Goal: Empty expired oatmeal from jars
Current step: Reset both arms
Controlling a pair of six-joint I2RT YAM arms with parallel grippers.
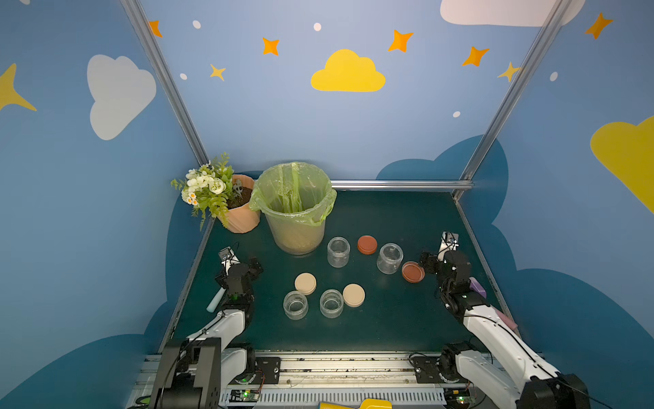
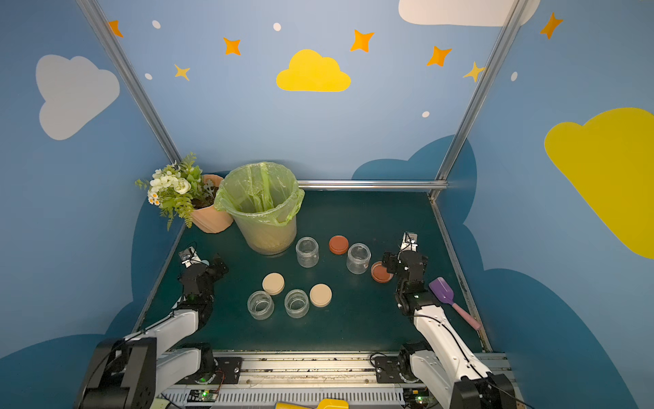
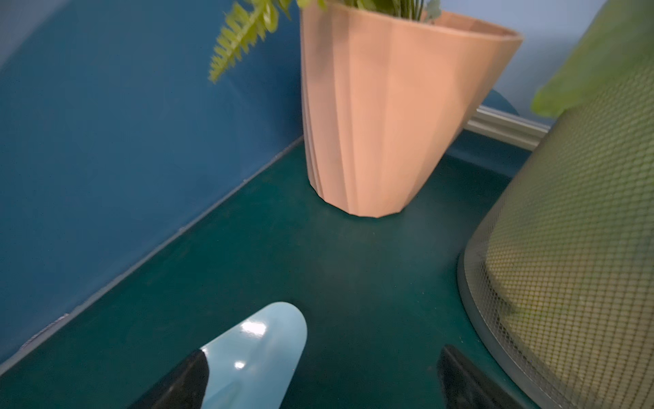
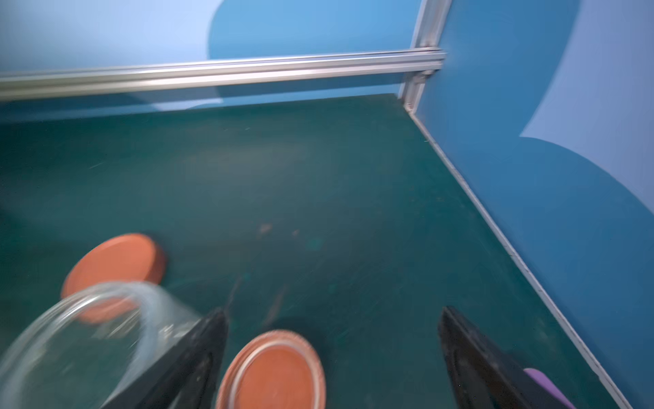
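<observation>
Though lidless, four jars (image 1: 338, 252) upright.

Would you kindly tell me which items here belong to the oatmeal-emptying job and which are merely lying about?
Job: four open glass jars, two beige lids, two rust-orange lids, green-bagged bin.
Lying about: flower pot, purple scoop, pale blue tool.

Two arms on show: the left arm (image 1: 226, 327) and right arm (image 1: 492, 329), both glossy white shells with chunky black joints. Thin black cables (image 2: 446, 327) loop along them and green lights (image 1: 234, 298) glow. The left gripper (image 3: 323, 350) and right gripper (image 4: 332, 311) carry black wedge-shaped fingers. Silver screws dot the black base plates (image 1: 268, 368).
</observation>
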